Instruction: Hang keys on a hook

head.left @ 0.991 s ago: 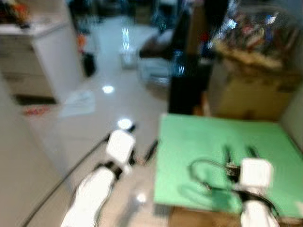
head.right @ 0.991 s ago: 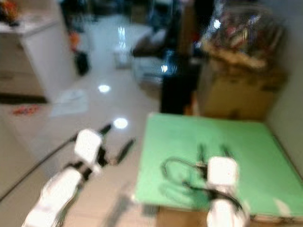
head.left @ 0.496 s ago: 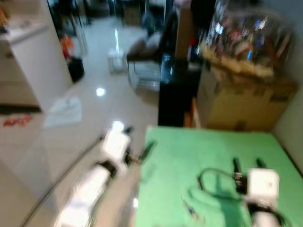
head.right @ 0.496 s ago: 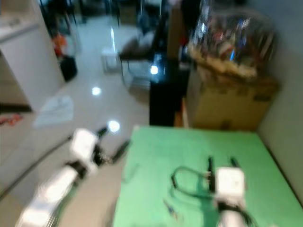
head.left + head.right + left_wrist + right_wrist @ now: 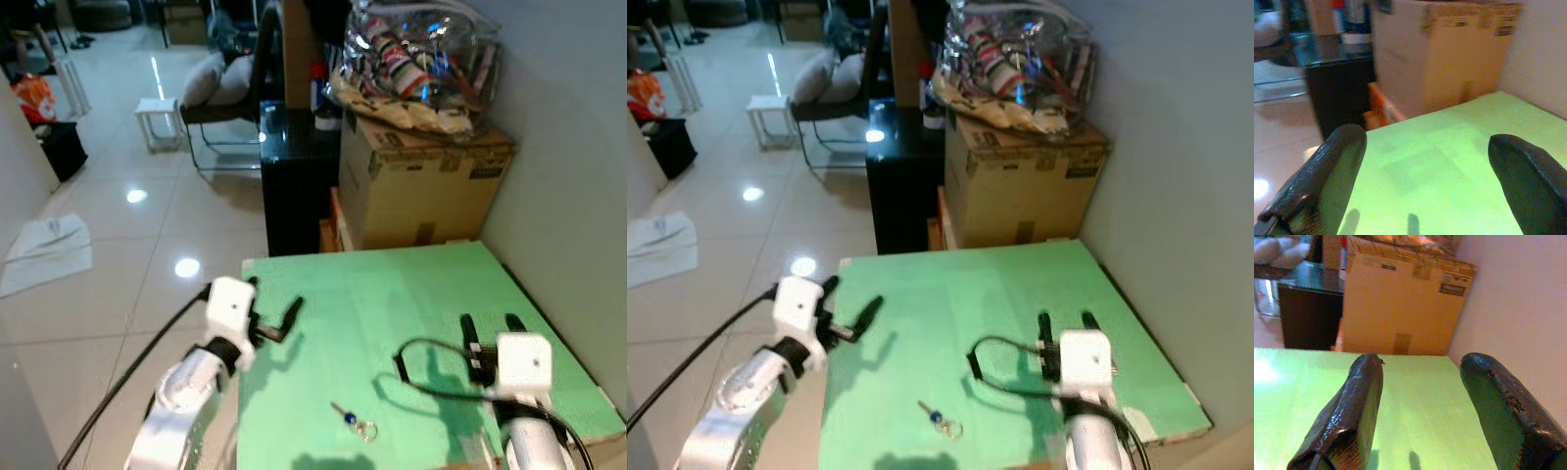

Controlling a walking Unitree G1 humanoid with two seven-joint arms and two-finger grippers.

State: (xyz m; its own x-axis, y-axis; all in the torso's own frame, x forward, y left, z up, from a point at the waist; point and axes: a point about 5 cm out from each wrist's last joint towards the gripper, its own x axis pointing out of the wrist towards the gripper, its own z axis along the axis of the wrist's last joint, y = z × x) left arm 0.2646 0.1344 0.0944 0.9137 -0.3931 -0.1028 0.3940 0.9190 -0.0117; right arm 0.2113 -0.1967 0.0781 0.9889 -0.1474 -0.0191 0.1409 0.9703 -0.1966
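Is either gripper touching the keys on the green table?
Apart. The left eye view shows bare green table between the keys and both the left gripper and right gripper.

The keys (image 5: 355,421) lay on the table (image 5: 392,284) near its front edge, between the left gripper (image 5: 270,306) over the table's left edge and the right gripper (image 5: 488,326) over its right part, with a cardboard box (image 5: 421,191) standing behind the table.
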